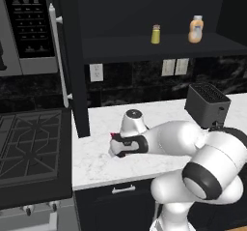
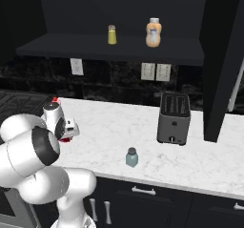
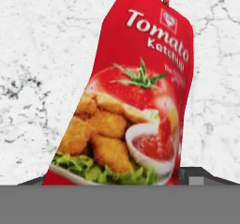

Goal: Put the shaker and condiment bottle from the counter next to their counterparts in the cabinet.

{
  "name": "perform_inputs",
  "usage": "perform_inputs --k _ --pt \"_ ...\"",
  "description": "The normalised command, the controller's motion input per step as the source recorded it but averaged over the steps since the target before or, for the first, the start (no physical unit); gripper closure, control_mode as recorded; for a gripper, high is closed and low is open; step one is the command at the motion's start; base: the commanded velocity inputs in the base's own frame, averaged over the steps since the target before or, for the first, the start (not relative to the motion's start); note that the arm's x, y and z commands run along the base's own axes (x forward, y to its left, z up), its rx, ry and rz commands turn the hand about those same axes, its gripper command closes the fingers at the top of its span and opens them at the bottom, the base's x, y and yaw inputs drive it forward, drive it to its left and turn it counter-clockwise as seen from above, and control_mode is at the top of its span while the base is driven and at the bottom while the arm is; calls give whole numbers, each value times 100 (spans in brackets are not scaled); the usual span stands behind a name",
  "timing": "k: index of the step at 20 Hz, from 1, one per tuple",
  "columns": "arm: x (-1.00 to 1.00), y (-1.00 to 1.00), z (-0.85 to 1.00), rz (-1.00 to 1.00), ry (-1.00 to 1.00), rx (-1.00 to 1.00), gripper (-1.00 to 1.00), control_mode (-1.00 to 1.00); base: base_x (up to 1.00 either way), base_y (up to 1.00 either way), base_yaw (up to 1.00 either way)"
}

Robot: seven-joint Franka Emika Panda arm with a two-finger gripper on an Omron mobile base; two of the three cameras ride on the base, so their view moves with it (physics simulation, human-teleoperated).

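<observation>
- Right now the step looks like the pick-up of the condiment bottle (image 3: 140,92); the shaker (image 2: 132,157) comes later and nothing from the counter (image 2: 114,127) is on the shelf yet.
- Tool (image 1: 116,145) is low over the left part of the counter, near the cabinet's (image 1: 72,61) side wall, with a bit of red showing at its tip.
- Hand view: two dark fingertips (image 3: 199,175) rise either side of the bottle's lower end, bottle between them. Jaws partly open; can't tell if the pads actually touch or grip it.
- Bottle lies flat on the counter. Glossy bright red, flattish body narrowing toward a small red tip at the far end, printed label with a tomato, fried pieces, lettuce and a dip cup. Probably slick, so a firm centred squeeze is needed.
- Next move, my guess: finish closing on the body, lift clear, carry up to the shelf (image 2: 109,50) and set it beside the tall orange bottle (image 2: 153,33), white cap.
- Shaker stands upright near the front edge of the counter, well apart from the tool; small blue-grey cylinder, darker top.
- Yellow shaker (image 2: 112,34) is on the shelf, left of the orange bottle with a gap between.
- Counter is white marble pattern, grey veins, smooth. Toaster (image 2: 174,118) is a dark boxy metal-looking thing, on the counter, right of the blue shaker.
</observation>
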Motion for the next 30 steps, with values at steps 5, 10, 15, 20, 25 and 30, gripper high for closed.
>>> perform_inputs --k 5,10,15,20,25,30 --pt "-26 -12 40 0 -3 0 100 -100 0 0 0" --pt "-18 -31 57 0 0 0 100 -100 0 0 0" --pt "-24 -35 54 0 0 0 100 -100 0 0 0" --pt "-26 -44 57 0 0 -1 100 -100 0 0 0" --pt "-22 -44 61 0 0 -1 100 -100 0 0 0" --pt "-18 -49 66 0 1 -2 100 -100 0 0 0"
